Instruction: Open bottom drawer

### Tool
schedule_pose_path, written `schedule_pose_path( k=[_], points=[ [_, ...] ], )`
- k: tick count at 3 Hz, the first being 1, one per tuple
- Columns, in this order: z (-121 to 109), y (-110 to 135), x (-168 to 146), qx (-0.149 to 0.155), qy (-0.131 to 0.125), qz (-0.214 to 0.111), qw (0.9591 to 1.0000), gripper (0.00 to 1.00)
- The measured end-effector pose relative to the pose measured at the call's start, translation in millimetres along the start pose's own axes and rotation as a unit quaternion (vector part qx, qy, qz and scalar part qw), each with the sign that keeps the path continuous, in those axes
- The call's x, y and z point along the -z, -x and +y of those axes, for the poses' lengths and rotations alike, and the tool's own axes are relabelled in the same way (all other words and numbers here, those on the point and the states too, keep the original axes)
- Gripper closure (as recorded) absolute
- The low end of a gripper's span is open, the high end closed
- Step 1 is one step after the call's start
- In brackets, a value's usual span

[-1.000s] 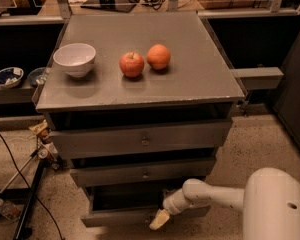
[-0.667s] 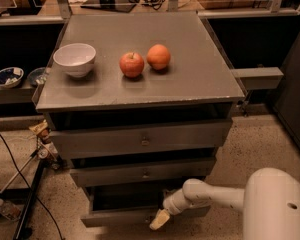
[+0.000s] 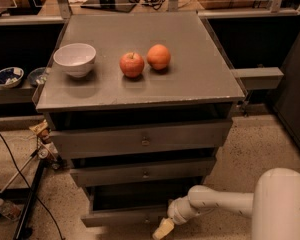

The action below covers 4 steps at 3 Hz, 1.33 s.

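Note:
The grey cabinet has three drawer fronts stacked under its top. The bottom drawer is the lowest, thin panel, and it stands out a little from the cabinet, with a dark gap above it. My gripper is at the end of the white arm, which reaches in from the lower right. Its yellowish tip sits at the bottom drawer's front edge, just right of centre, and is just right of the knob.
On the cabinet top are a white bowl, a red apple and an orange. The top drawer and middle drawer are slightly out. Cables and a black stand lie on the floor to the left.
My gripper and wrist have shifted slightly lower and toward the camera at the bottom drawer's front. The things on the cabinet top have not moved.

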State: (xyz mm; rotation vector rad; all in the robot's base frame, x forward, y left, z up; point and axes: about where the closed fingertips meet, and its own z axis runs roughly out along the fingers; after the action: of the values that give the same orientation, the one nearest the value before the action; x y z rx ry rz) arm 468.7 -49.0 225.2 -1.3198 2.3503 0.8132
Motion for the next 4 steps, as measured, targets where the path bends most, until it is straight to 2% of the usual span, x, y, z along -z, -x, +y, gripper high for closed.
schedule_pose_path(
  k=[1, 2, 4],
  points=[
    [4.7, -5.3, -13.3, 0.0, 0.019, 0.006, 0.9998, 0.0],
    [6.3, -3.9, -10.8, -0.001, 0.02, 0.006, 0.9998, 0.0],
    [16.0, -10.4, -8.4, -0.021, 0.032, 0.005, 0.9993, 0.0]
  ],
)
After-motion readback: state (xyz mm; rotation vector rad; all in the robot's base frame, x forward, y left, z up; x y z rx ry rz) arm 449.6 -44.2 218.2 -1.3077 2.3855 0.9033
